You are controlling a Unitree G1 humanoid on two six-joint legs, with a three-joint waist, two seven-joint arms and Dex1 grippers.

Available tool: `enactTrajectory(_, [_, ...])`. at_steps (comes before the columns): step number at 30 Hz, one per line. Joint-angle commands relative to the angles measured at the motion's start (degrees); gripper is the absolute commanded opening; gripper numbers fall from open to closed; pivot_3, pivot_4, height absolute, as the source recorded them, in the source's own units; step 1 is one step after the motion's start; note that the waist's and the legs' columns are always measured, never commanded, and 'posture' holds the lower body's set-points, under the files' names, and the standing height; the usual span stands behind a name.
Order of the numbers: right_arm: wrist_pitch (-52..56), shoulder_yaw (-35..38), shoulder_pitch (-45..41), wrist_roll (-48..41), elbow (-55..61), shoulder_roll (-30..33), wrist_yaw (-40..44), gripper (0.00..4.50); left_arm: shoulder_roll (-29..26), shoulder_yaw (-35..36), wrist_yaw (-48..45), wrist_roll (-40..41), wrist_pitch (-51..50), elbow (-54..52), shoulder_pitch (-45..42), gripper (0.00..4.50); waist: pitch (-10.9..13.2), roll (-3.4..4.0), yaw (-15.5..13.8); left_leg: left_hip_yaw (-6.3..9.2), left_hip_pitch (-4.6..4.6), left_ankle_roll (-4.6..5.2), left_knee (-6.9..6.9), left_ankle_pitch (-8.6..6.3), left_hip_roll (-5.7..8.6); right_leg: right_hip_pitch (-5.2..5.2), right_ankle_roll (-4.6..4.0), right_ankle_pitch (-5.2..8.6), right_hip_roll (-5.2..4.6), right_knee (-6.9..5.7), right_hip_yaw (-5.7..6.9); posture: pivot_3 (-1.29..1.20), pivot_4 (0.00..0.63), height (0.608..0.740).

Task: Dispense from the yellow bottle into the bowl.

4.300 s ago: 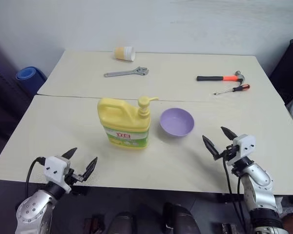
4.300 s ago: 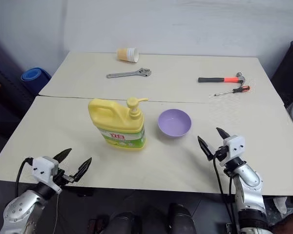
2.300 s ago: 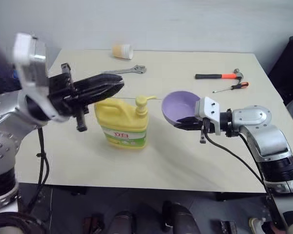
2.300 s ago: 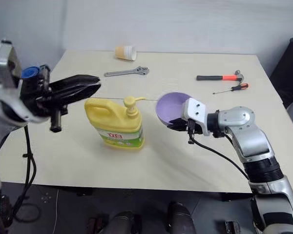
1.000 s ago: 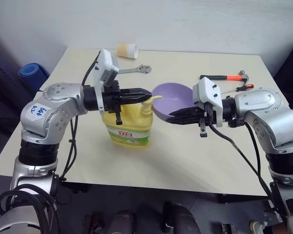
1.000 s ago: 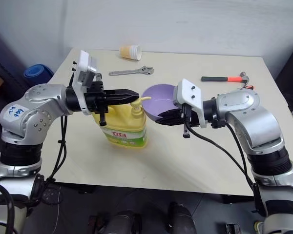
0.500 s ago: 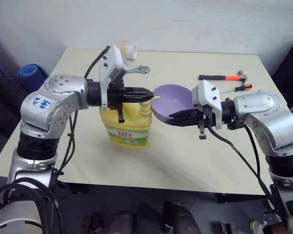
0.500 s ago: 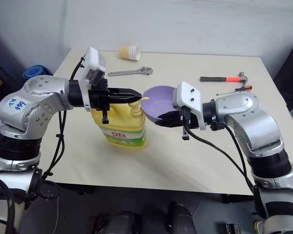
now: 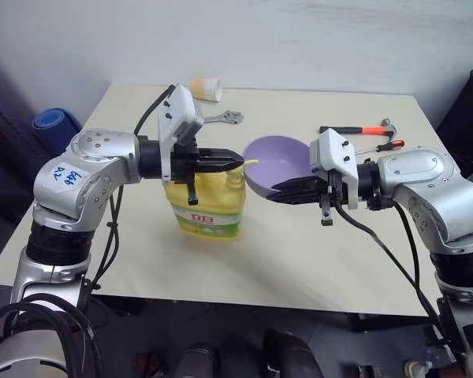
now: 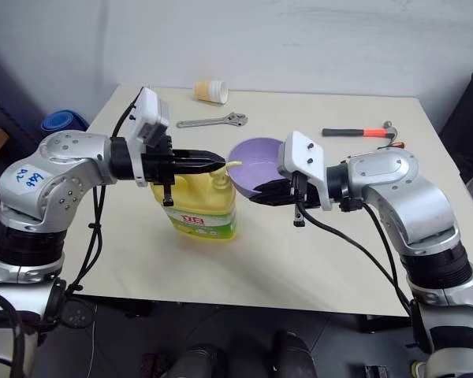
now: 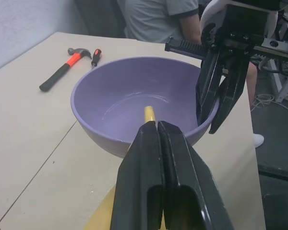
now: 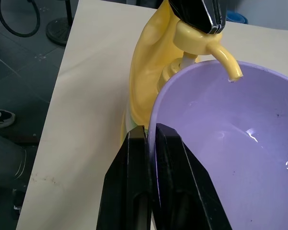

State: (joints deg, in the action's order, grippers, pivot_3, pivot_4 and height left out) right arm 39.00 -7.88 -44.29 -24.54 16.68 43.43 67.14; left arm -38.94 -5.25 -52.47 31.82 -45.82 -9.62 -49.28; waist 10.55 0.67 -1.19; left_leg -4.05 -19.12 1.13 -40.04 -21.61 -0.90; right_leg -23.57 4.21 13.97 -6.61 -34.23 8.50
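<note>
From the head camera, the yellow bottle [image 9: 202,203] stands upright on the front table [image 9: 299,260], nearer its left edge than its right, with a green-and-white label facing forward. The left gripper [image 9: 235,160] reaches in from the left with its two black fingers pressed together, and their tips lie on the pump head of the bottle. The bowl [image 9: 276,164] is held off the table just right of the pump, tilted toward the bottle, so that the pump's spout reaches over its rim. The right gripper [image 9: 277,191] comes in from the right and pinches the near wall of the bowl between its closed fingers. On the rear table, beyond the seam, a pale cup [image 9: 207,89] lies on its side near the far edge, a wrench [image 9: 221,118] lies just in front of it, and a hammer [image 9: 359,130] and a screwdriver [image 9: 381,146] lie toward the right edge. In the left wrist view the closed fingers [image 11: 161,177] cover the pump, the yellow spout tip pokes out past them over the inside of the bowl [image 11: 134,103], and the right gripper [image 11: 216,110] clamps the bowl's rim (a seated person shows behind it). In the right wrist view the fingers [image 12: 134,187] grip the bowl's wall [image 12: 221,143], one inside and one outside, the spout [image 12: 225,60] hangs over the bowl, and the bottle [image 12: 151,67] stands close behind.
</note>
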Motion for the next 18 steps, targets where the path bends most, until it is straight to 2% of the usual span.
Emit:
enactTrajectory(1, [-0.22,1.47,-0.62,-1.49,2.71,0.58,-0.17,0.00,-0.22,-7.35,0.08,-3.68,-5.27,3.87,5.15,0.05,-0.07,-0.02,0.01,0.00,0.00,0.00,0.00,0.00,0.00,0.00,0.00,0.00,0.00,0.00,-0.01,0.00,0.150,0.740])
enactTrajectory(13, [0.11,1.50,-0.19,-1.99,3.18,0.33,-0.53,0.00,0.22,-9.74,-1.13,-5.03,-4.75,7.42,6.91,0.05,-0.59,-0.03,0.02,0.00,0.02,-0.01,0.02,-0.01,0.00,0.01,0.00,0.00,-0.01,0.02,-0.03,0.00,0.150,0.740])
enactTrajectory(18, [0.15,1.52,0.52,-1.79,3.12,0.31,-0.87,0.00,1.80,-6.41,-0.89,-3.39,-3.15,7.32,6.11,0.05,-0.95,-0.03,-0.02,0.03,0.03,0.00,0.05,-0.01,-0.01,0.04,-0.01,0.00,-0.02,0.08,-0.01,0.00,0.150,0.740])
